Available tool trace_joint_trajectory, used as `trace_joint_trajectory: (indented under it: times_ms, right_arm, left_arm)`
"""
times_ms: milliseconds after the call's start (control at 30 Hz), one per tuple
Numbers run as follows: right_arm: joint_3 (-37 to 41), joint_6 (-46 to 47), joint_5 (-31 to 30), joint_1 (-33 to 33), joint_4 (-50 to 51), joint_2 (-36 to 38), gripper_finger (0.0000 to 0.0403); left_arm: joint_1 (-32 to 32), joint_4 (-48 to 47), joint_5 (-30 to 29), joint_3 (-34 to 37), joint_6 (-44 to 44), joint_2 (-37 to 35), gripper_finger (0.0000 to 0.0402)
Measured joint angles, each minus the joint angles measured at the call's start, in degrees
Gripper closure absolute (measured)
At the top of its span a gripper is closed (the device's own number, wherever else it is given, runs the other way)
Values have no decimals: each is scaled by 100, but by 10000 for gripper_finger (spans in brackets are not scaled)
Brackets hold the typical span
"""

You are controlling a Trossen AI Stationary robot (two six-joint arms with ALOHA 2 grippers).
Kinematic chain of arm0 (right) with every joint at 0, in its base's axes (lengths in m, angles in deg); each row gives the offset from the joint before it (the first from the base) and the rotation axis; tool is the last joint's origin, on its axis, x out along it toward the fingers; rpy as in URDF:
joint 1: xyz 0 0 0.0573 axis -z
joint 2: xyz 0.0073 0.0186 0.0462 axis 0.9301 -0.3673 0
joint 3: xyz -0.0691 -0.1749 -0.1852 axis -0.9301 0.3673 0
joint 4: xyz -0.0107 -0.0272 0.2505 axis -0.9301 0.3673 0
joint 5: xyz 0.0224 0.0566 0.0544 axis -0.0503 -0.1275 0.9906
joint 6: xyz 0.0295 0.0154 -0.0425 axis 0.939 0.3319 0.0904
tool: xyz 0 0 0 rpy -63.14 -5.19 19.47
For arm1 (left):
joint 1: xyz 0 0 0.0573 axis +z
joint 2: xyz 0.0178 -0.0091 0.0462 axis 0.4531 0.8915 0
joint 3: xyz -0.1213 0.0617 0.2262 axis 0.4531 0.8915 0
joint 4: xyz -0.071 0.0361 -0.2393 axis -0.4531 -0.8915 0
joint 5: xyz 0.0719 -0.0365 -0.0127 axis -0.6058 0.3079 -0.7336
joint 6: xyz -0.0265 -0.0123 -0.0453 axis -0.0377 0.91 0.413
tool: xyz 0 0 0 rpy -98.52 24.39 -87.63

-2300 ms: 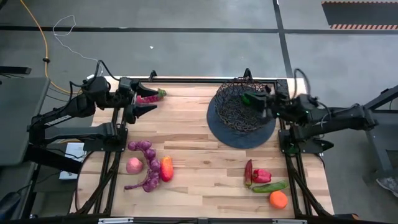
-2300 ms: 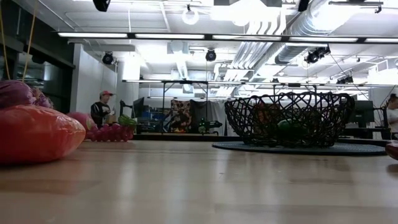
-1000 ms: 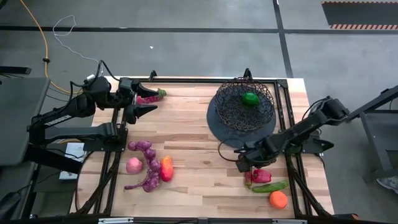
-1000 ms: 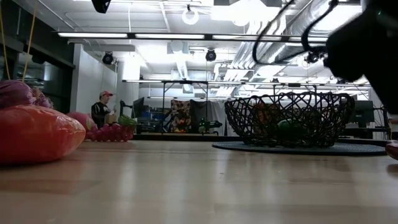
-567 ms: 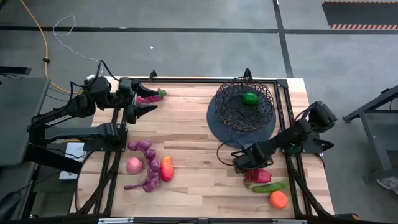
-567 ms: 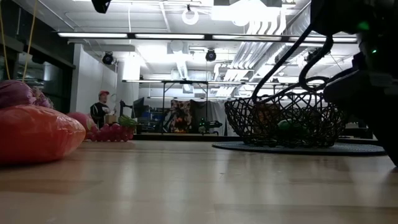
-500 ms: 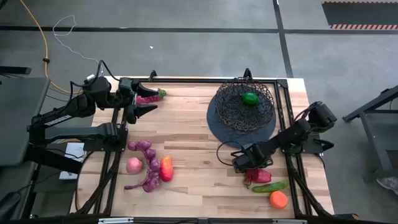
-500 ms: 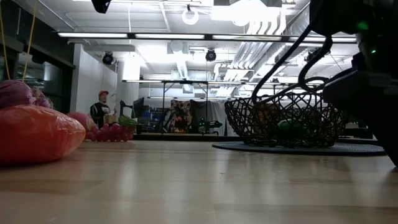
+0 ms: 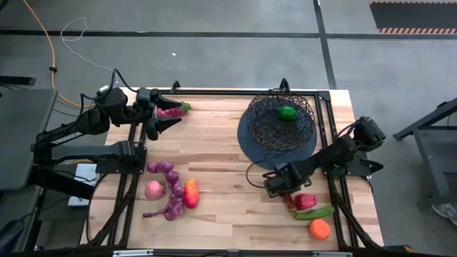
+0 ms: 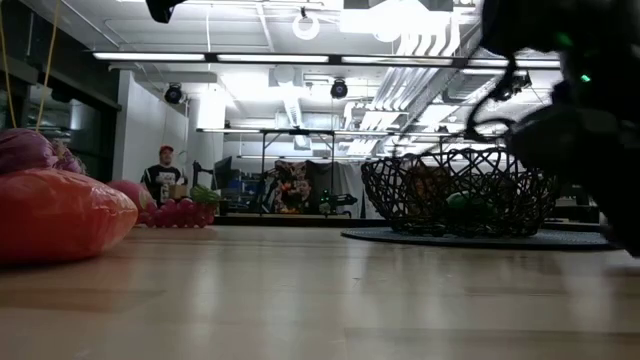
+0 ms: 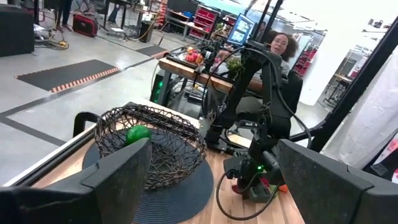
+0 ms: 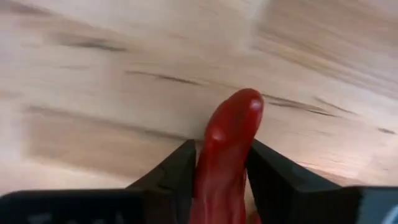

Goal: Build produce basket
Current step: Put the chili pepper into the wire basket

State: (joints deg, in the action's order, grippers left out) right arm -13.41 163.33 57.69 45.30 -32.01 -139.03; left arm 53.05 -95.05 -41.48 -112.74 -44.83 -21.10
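I'm looking down on the wooden bench (image 9: pixel 221 153), the biggest thing in view, with the basket (image 9: pixel 280 118) standing on its dark round base at the far right part of the top. Inside the mesh I can see one green piece (image 9: pixel 288 112), and it shows through the wires in the left wrist view too. On the near left of the bench lie purple grape bunches (image 9: pixel 170 189) curling around a pink piece (image 9: pixel 153 190) and touching an orange-red piece (image 9: pixel 191 193). At the near right sit a red pepper (image 9: pixel 304 201), a green chili (image 9: pixel 313 213) just beside it, and an orange ball (image 9: pixel 320 228) nearer the edge. My left pincer (image 9: pixel 166 116) hangs over the far left corner with its fingers spread wide, holding nothing, just beside a small pink-and-green piece (image 9: pixel 173 111). My right pincer (image 9: pixel 285 194) is down at the bench, just left of the red pepper. In the right wrist view its two dark fingers (image 12: pixel 176 169) sit pressed against either side of a dark red chili (image 12: pixel 225 146), pinching it over the wood. A person (image 10: pixel 161 178) stands in the room beyond.
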Motion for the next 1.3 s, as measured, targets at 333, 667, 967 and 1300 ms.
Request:
trace_joint_trajectory:
  times_ms: [333, 667, 967, 1300]
  right_arm:
    - [-437, -2398, -415, 592, -640, 1304, 326]
    - [-448, -4308, -579, 1635, -3055, 2755, 331]
    - [-668, -5342, -590, 3579, -3175, 2935, 331]
    - [-2327, -6435, -1202, 5177, 519, 1711, 331]
  left_arm:
    - [0, 1, 2, 0, 0, 0, 66]
    - [4, 41, -217, -2, -2, 0, 66]
    - [7, 58, -327, -4, -2, -17, 66]
    - [11, 58, -706, -4, -2, -17, 66]
